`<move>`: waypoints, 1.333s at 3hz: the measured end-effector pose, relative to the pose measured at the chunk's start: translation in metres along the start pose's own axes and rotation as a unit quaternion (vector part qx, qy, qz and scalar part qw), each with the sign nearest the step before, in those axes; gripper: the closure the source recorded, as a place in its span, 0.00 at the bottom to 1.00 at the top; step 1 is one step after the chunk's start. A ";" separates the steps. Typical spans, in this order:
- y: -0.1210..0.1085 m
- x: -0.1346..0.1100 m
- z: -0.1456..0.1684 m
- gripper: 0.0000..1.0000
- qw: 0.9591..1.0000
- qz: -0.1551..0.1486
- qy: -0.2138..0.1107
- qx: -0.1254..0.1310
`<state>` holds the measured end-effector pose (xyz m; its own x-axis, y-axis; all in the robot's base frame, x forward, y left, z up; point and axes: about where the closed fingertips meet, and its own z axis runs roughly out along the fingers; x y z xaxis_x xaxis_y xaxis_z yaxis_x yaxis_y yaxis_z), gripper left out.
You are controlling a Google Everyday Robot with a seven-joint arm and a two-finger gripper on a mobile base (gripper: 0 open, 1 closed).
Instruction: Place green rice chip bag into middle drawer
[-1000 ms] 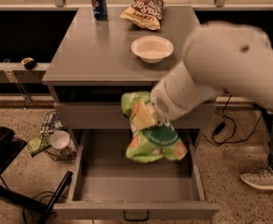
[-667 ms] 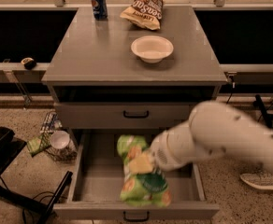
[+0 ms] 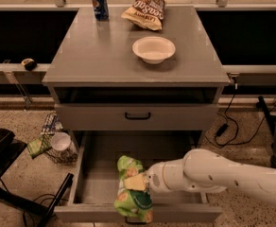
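jaws clamp bag (image 3: pixel 133 203); gripper (image 3: pixel 137 183) over open drawer (image 3: pixel 99 179)

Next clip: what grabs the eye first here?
The white arm reaching in from the right, its hand gripping a green bag over the front of the open drawer. On the cabinet top sit a white bowl, a blue can and a tan chip bag.
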<state>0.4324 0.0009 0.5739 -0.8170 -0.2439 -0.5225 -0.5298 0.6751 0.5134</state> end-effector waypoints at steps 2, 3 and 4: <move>-0.140 -0.109 0.033 1.00 0.997 0.025 -0.044 0.065; -0.140 -0.108 0.034 0.81 0.997 0.025 -0.044 0.065; -0.140 -0.108 0.034 0.50 0.997 0.025 -0.044 0.065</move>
<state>0.6024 -0.0435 0.5360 -0.8158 -0.1497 -0.5586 -0.4501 0.7708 0.4508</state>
